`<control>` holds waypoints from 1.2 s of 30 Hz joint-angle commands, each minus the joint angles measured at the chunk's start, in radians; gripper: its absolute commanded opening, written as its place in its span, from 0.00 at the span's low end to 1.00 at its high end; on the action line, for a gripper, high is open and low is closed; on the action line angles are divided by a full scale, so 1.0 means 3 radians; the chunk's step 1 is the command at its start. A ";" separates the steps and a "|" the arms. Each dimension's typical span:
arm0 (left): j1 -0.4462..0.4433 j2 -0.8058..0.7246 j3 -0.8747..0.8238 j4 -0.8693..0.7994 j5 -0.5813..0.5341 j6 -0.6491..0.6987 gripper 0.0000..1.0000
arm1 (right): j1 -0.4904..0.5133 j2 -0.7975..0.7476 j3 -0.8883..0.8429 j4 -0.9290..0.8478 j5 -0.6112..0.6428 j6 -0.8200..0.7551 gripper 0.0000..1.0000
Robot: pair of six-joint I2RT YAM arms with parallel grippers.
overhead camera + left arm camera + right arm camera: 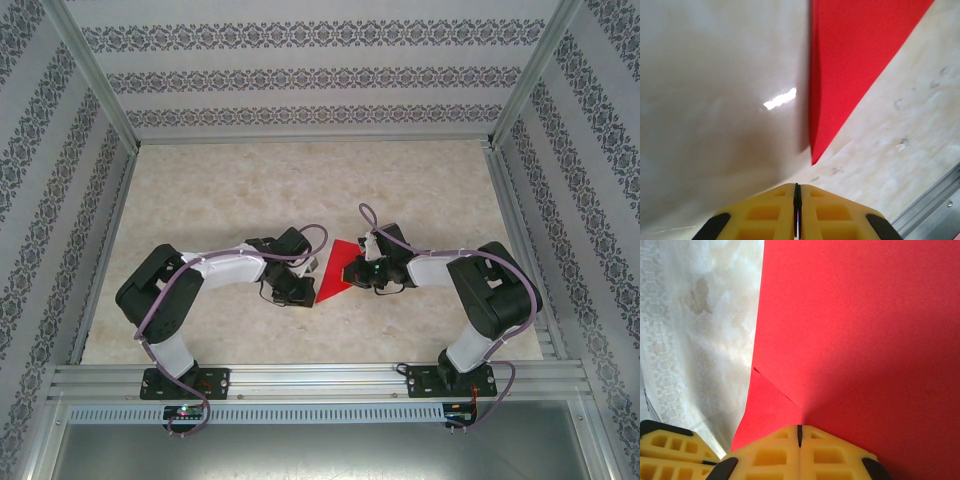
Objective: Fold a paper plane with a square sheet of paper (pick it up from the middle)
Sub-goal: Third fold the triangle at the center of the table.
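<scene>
One closed right pincer touches the plain, creased red paper.

Hidden behind the right gripper's closed tips: near edge of the red paper; cut off ahead and rightward.

Bright red, plain: paper, table centre. Cream marbling: table. White, grey floral stripes: walls, 12 o'clock. Yellow: gripper fingers. Black-and-white: arms. Purple: cables.
</scene>
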 commanded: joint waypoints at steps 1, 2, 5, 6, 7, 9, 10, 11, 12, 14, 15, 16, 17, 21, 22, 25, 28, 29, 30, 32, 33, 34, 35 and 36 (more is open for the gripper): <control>0.0018 -0.0120 0.0266 -0.0113 0.0005 0.0079 0.13 | -0.0024 0.0018 -0.0048 -0.0495 0.0122 -0.0114 0.02; 0.0018 -0.0115 0.0333 -0.0101 0.0019 0.0062 0.14 | -0.0014 -0.0013 -0.0032 -0.0504 0.0106 -0.0105 0.02; 0.0018 -0.0047 0.0511 -0.0109 -0.0013 0.0067 0.14 | 0.0002 -0.0124 0.0002 -0.0491 0.0038 -0.0073 0.04; 0.0023 -0.0011 0.0550 -0.0101 -0.0021 0.0068 0.14 | 0.0002 -0.0164 0.0011 -0.0481 0.0016 -0.0053 0.05; 0.0024 0.0035 0.0587 -0.0071 -0.0025 0.0059 0.14 | 0.0000 -0.0212 0.0029 -0.0482 -0.0004 -0.0033 0.06; 0.0023 0.0130 0.0647 -0.0024 -0.0021 0.0040 0.15 | -0.0019 -0.0326 0.0049 -0.0491 -0.0049 -0.0003 0.10; 0.0023 0.0171 0.0675 -0.0003 -0.0031 0.0035 0.15 | -0.0050 -0.0389 0.0051 -0.0477 -0.0083 0.0024 0.11; 0.0023 0.0211 0.0705 0.0024 -0.0045 0.0033 0.16 | -0.0084 -0.0439 0.0057 -0.0473 -0.0115 0.0035 0.12; 0.0023 0.0239 0.0731 0.0050 -0.0056 0.0025 0.17 | -0.0117 -0.0489 0.0060 -0.0485 -0.0137 0.0038 0.12; 0.0023 0.0305 0.0783 0.0138 -0.0036 -0.0002 0.17 | -0.0201 -0.0605 0.0082 -0.0584 -0.0136 -0.0001 0.14; 0.0023 0.0335 0.0812 0.0162 -0.0042 -0.0008 0.18 | -0.0238 -0.0642 0.0093 -0.0636 -0.0131 -0.0027 0.15; 0.0024 0.0378 0.0848 0.0186 -0.0045 -0.0009 0.18 | -0.0290 -0.0671 0.0111 -0.0693 -0.0127 -0.0059 0.16; 0.0025 0.0431 0.0888 0.0187 -0.0044 0.0001 0.18 | -0.0339 -0.0698 0.0114 -0.0715 -0.0130 -0.0080 0.16; 0.0023 0.0558 0.0950 0.0249 -0.0022 -0.0003 0.22 | -0.0493 -0.0729 0.0158 -0.0849 -0.0115 -0.0173 0.18; 0.0023 0.0569 0.0954 0.0248 -0.0035 0.0000 0.22 | -0.0522 -0.0726 0.0164 -0.0851 -0.0121 -0.0189 0.19; 0.0023 0.0612 0.0970 0.0205 -0.0065 0.0058 0.23 | -0.0585 -0.0691 0.0188 -0.0882 -0.0140 -0.0241 0.23; 0.0027 0.0673 0.0935 0.0207 -0.0046 0.0082 0.23 | -0.0626 -0.0668 0.0201 -0.0947 -0.0129 -0.0301 0.26; 0.0027 0.0691 0.0920 0.0210 -0.0050 0.0083 0.23 | -0.0646 -0.0663 0.0196 -0.0970 -0.0104 -0.0309 0.28; 0.0023 0.0697 0.0903 0.0208 -0.0066 0.0090 0.23 | -0.0662 -0.0669 0.0189 -0.0986 -0.0085 -0.0315 0.30; 0.0026 0.0701 0.0880 0.0196 -0.0123 0.0118 0.23 | -0.0678 -0.0663 0.0185 -0.0979 -0.0060 -0.0316 0.32; 0.0023 0.0701 0.0869 0.0189 -0.0146 0.0124 0.23 | -0.0683 -0.0659 0.0185 -0.0967 -0.0049 -0.0306 0.34; 0.0024 0.0702 0.0861 0.0184 -0.0159 0.0134 0.24 | -0.0686 -0.0645 0.0185 -0.0972 -0.0049 -0.0306 0.35; 0.0025 0.0705 0.0854 0.0180 -0.0166 0.0147 0.23 | -0.0688 -0.0621 0.0198 -0.0989 -0.0048 -0.0307 0.36; 0.0024 0.0713 0.0853 0.0170 -0.0186 0.0164 0.24 | -0.0686 -0.0606 0.0201 -0.0992 -0.0061 -0.0312 0.36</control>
